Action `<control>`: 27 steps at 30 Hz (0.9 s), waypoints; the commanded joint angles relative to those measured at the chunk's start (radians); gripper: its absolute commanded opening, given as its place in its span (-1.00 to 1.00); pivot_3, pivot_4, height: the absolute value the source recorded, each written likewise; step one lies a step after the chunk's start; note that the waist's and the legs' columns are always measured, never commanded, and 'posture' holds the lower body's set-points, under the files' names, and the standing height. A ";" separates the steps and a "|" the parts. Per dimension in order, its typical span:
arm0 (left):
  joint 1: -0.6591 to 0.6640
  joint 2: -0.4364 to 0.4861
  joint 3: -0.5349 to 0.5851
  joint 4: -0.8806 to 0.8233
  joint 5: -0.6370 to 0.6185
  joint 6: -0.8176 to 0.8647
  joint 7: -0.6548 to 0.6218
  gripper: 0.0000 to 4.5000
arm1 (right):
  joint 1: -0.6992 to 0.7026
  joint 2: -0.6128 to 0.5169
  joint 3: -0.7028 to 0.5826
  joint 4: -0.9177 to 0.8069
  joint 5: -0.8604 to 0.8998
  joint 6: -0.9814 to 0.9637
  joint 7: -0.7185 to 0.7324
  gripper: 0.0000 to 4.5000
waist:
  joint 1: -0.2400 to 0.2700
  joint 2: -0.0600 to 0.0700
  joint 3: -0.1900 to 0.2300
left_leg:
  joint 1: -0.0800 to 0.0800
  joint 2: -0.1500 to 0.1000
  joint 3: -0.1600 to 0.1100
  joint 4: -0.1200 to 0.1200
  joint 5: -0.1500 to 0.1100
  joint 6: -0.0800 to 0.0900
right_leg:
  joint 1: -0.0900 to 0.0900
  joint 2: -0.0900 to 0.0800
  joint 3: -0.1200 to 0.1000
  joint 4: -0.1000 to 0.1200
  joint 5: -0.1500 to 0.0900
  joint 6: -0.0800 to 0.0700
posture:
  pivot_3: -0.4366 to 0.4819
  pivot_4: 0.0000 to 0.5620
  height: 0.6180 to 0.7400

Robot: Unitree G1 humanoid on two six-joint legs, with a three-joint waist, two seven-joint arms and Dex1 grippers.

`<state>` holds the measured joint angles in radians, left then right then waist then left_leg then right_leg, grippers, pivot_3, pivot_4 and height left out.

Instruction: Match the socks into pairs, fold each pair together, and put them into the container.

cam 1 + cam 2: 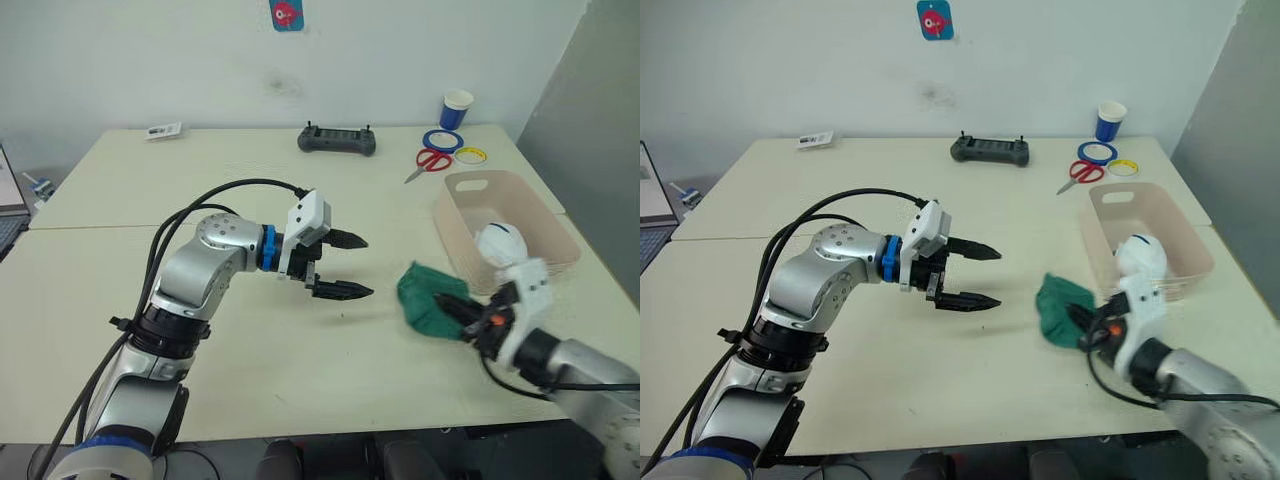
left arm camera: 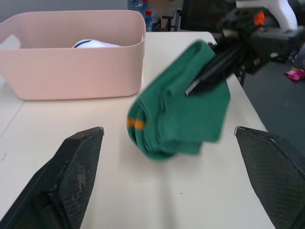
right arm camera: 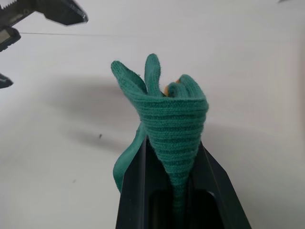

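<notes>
Right tool (image 1: 462,312) pinching folded green socks (image 1: 425,297), left tool (image 1: 345,265) spread wide, one white bundle (image 1: 500,242) in container (image 1: 470,185)

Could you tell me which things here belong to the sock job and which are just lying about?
Job: green socks in the right hand; white sock in the pink tub.
Lying about: scissors, tape rings, paper cup, controller.

left gripper (image 1: 345,265) hovers with fingers spread wide; right gripper (image 1: 462,312) is clamped on green fabric.
</notes>
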<state>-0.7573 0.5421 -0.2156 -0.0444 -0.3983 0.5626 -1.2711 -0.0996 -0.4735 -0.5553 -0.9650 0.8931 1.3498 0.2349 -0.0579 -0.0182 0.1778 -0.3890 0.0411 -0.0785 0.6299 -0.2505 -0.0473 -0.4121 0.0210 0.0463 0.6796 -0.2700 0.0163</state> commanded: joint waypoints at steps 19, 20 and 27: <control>-0.022 -0.018 -0.029 -0.096 -0.037 0.031 -0.020 0.99 | -0.226 -0.794 0.583 0.919 -1.039 -1.316 0.292 -1.00 | -0.002 -0.002 0.009 | -0.001 -0.005 0.003 0.000 0.000 0.000 | 0.002 -0.006 0.003 -0.006 0.000 0.001 | -0.05 -0.47 1.00; -0.018 -0.017 -0.029 -0.103 -0.038 0.033 -0.015 0.99 | -0.267 -0.774 0.612 0.966 -1.064 -1.344 0.307 -1.00 | -0.002 -0.002 0.009 | -0.001 -0.005 0.003 0.000 0.000 0.000 | 0.002 -0.006 0.003 -0.006 0.000 0.001 | -0.05 -0.47 1.00; -0.011 -0.026 -0.037 -0.120 -0.035 0.039 0.012 0.99 | -0.393 -0.686 0.712 1.088 -1.126 -1.374 0.483 -1.00 | 0.006 -0.001 0.009 | -0.001 -0.005 0.003 0.001 0.000 -0.001 | 0.002 -0.006 0.002 -0.004 0.000 0.001 | -0.05 -0.47 1.00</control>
<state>-0.7630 0.5202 -0.2530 -0.1295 -0.4234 0.6052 -1.2690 -0.4623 -1.1583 0.1713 0.1243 -0.2269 -0.0329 0.6780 -0.0524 -0.0194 0.1871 -0.3897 0.0360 -0.0759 0.6308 -0.2498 -0.0483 -0.4102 0.0146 0.0487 0.6756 -0.2701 0.0177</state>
